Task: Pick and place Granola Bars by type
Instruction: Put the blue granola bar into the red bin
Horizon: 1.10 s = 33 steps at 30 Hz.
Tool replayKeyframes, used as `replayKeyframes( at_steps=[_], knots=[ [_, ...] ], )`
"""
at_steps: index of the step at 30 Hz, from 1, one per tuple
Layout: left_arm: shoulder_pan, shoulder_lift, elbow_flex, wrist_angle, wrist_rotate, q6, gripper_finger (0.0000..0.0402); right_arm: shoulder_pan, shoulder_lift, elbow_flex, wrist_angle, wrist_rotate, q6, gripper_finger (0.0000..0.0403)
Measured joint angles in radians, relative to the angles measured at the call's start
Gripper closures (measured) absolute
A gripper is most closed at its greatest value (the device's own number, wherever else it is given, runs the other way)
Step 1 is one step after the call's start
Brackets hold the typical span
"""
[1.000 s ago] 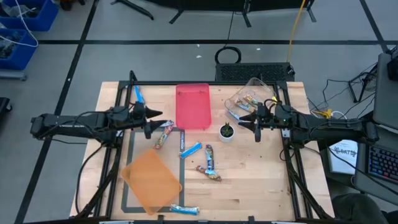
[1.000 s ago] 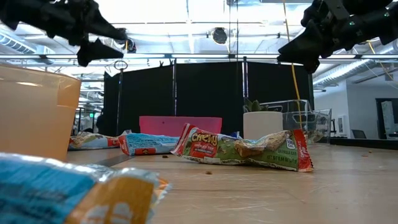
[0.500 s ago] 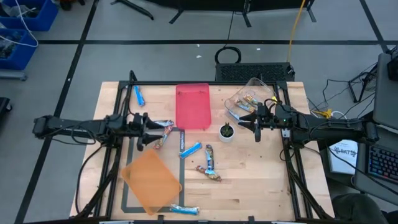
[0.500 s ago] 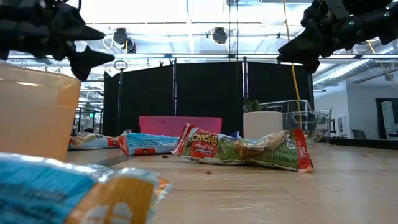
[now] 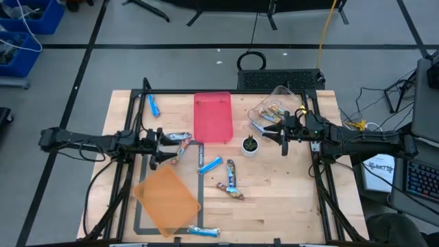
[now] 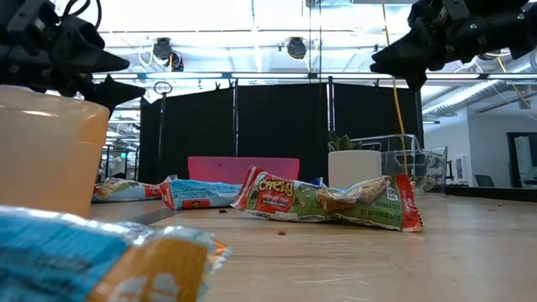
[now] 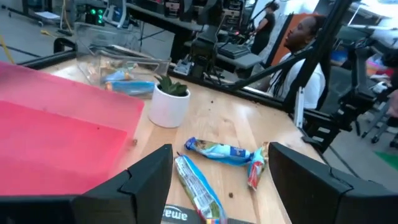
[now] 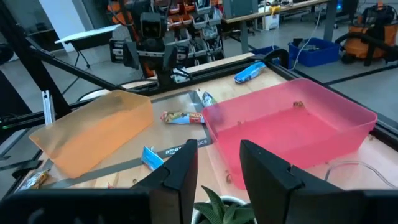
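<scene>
Left tool (image 5: 163, 144) hovered open and empty above the wooden table (image 5: 274, 206), beside a multicolour bar (image 5: 180, 148). Right tool (image 5: 273, 132) hung partly open, holding nothing, above the potted plant (image 5: 250, 145). Granola Bars lay loose: a blue one (image 5: 210, 165) and another multicolour one (image 5: 231, 174) mid-table, one blue bar (image 5: 152, 105) at the far left corner. A pink tray (image 5: 212, 116), an orange tray (image 5: 167, 199) and a clear bin (image 5: 278, 110) stood on the table. Beyond it were black curtains (image 6: 277, 117), and a seated person (image 7: 305, 62) at a cluttered workstation.
</scene>
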Motion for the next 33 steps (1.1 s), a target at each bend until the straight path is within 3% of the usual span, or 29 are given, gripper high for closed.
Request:
replayKeyframes(
  at_steps=[21, 26, 33],
  knots=[
    [-0.084, -0.031, -0.030, 0.005, -0.001, 0.054, 0.0144, 0.000, 0.006, 0.000, 0.016, -0.039, -0.056, 0.0289],
    [-0.086, -0.030, -0.030, 0.000, -0.001, -0.041, 0.0144, 0.013, 0.042, 0.003, 0.014, -0.087, -0.050, 0.0282],
    [-0.086, -0.029, -0.030, 0.000, 0.000, -0.133, 0.0144, 0.087, 0.129, 0.081, 0.014, -0.104, -0.063, 0.0238]
  ],
)
